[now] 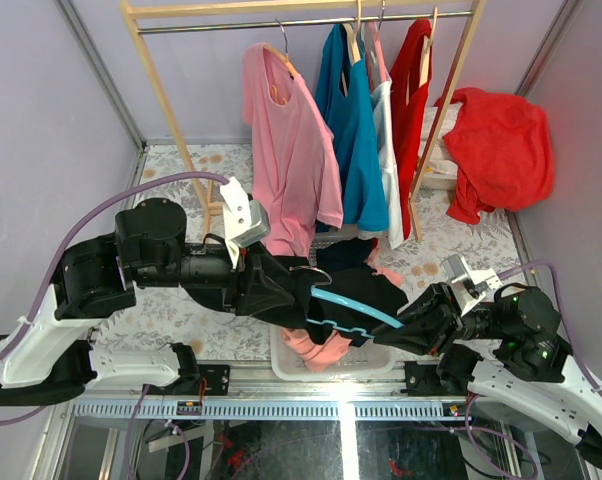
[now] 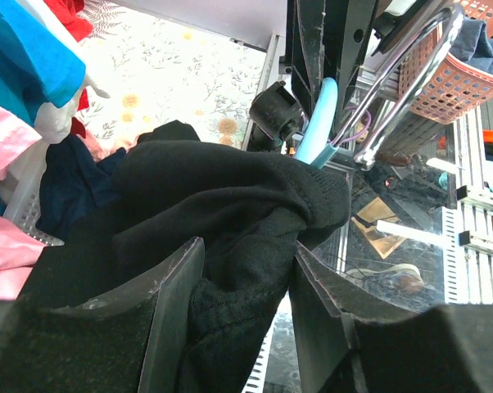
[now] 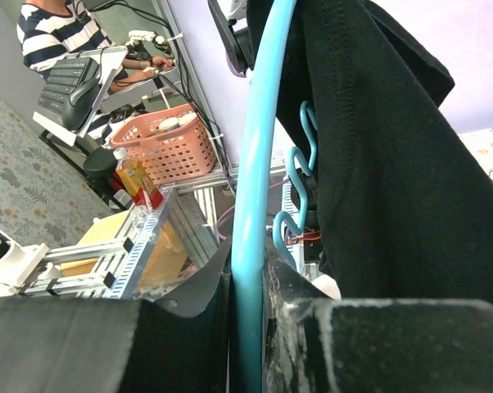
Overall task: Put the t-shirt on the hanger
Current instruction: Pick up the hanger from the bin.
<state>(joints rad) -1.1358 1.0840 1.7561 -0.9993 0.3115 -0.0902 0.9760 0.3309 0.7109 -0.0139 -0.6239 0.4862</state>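
Observation:
The black t-shirt [image 1: 353,298] hangs bunched between my two grippers above the white bin. My left gripper [image 1: 281,288] is shut on a fold of the t-shirt [image 2: 230,246], with cloth filling the gap between the fingers [image 2: 169,319]. My right gripper [image 1: 413,322] is shut on an arm of the light blue hanger [image 1: 356,305]. In the right wrist view the hanger [image 3: 255,205] rises from between my fingers and the t-shirt [image 3: 377,164] drapes over its right side, beside the wavy bar. The hanger's tip [image 2: 318,123] pokes out of the cloth in the left wrist view.
A wooden rack [image 1: 171,110] at the back holds pink [image 1: 291,150], blue [image 1: 351,130], white and red garments. A red cloth [image 1: 496,150] is draped at the right. A white bin [image 1: 281,362] below holds pink and navy clothes. An orange basket [image 3: 160,147] stands beyond the table.

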